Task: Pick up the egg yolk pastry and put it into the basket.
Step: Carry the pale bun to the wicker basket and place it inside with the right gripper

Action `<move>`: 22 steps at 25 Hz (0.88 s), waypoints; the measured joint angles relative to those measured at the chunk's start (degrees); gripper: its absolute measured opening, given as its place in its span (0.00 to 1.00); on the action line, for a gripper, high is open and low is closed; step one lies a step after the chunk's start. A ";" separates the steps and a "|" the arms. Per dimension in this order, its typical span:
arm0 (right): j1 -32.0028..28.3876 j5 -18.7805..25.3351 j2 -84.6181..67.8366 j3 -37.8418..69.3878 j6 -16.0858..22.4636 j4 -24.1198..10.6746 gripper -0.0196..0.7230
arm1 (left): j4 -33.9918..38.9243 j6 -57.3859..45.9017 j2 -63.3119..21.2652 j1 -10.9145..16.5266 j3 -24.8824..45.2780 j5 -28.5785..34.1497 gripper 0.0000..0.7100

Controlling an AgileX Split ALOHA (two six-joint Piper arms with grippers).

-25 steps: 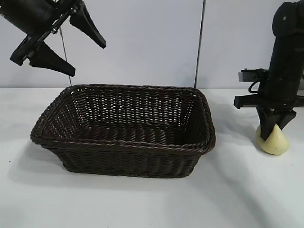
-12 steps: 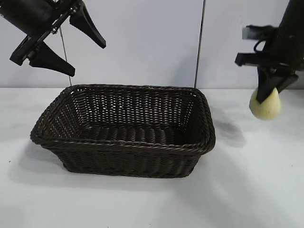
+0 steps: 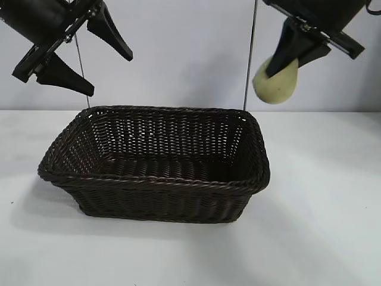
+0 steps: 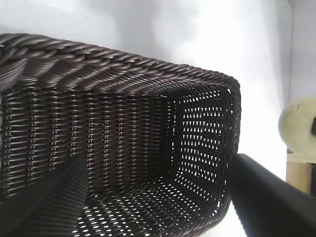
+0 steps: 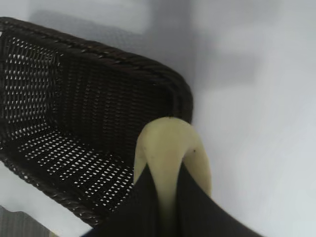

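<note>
Basket (image 3: 155,164) first, as the largest thing and the landmark for the rest: dark woven wicker, rectangular, flared sides, braided rim, sitting on the white table (image 3: 321,238). Its inside shows bare weave in both wrist views; nothing lies in it.

Left gripper (image 3: 89,56) hangs high above the basket's left end, its 2 fingers spread wide with nothing between them. Parked, by the look of it (no part in this task).

Right gripper (image 3: 284,65) is up above and just outside the basket's right end, tilted so the fingers slant down toward the basket. Its fingers are clamped on the egg yolk pastry (image 3: 275,82), pinching the soft pale body so it bulges below the tips. In the right wrist view the pastry (image 5: 170,153) sits squeezed between the 2 dark fingers, with the basket's corner and inner floor beyond it.

Step in hand, as I judge it: carry. Pastry is off the table, clear of the rim in height, but not yet over the opening.

Next move calls for travel toward the basket's middle until the pastry is inside the rim line, then a modest lowering and release. Grip looks deep, so the soft pastry may cling to a finger on opening.
</note>
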 joint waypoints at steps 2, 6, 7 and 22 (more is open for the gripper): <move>1.24 -0.62 1.91 0.00 1.48 -0.40 0.06 | 0.00 0.00 0.00 0.00 0.00 0.00 0.80; 1.82 -1.57 7.45 0.00 3.31 -1.15 0.06 | 0.00 0.00 0.00 0.00 0.00 0.00 0.80; 1.82 -2.13 8.59 0.00 3.58 -1.34 0.06 | 0.00 0.00 0.00 0.00 0.00 0.00 0.80; 1.82 -4.03 5.16 0.06 3.37 -0.78 0.73 | 0.00 0.00 0.00 0.00 0.00 0.21 0.80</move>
